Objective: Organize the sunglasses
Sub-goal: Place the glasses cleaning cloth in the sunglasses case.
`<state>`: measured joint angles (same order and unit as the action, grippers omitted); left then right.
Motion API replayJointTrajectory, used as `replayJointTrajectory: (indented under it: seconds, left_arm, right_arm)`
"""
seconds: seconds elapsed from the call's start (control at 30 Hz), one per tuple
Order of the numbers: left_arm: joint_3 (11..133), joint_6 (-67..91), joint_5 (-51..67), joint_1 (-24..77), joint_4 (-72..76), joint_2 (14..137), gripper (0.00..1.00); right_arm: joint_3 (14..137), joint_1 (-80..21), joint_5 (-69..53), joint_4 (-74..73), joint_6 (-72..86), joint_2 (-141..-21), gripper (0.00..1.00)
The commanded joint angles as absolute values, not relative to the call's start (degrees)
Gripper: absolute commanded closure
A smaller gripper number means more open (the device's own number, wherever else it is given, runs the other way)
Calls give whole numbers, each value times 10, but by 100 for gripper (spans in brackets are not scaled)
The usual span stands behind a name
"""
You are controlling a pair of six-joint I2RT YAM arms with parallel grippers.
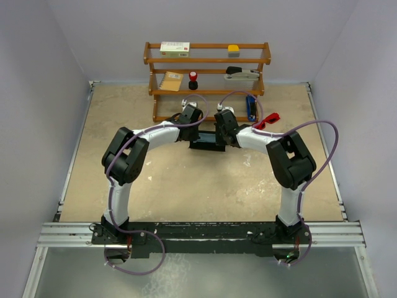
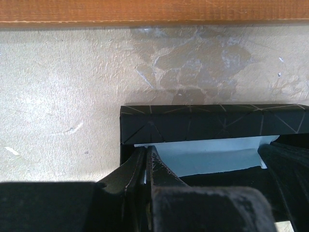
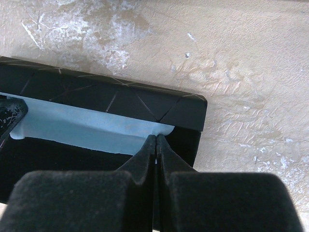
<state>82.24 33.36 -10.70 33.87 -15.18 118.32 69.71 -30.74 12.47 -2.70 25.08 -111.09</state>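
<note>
The red sunglasses lie on the table just behind my right forearm, apart from both grippers. An open black case lies in front of the shelf. It also shows in the left wrist view and the right wrist view. A light blue cloth is stretched over the case's inside and also shows in the right wrist view. My left gripper is shut on the cloth's left corner. My right gripper is shut on its right corner.
A wooden shelf stands at the back; its bottom rail is just beyond the case. It holds a white box, a yellow item, a notebook and a blue item.
</note>
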Motion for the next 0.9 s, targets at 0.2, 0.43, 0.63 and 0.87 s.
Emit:
replayJointTrajectory:
  seconds: [0.2,0.43,0.63,0.87]
  left_arm:
    - [858,317,-119,338,-146,1202,100]
    - [875,312,-121,334,-151,1219,100]
    - [882,308,-125,331,-157,1222,100]
    - [877,302,-140,330,-167,1210,100]
  right_arm:
    - [703,-310,142,-33,252,-1106,100]
    - [712,-310,140,-41,251,-1116,100]
    - [717,-310,139,-40,250,-1124,100]
    - [723,-310,146,-41,246,-1129,100]
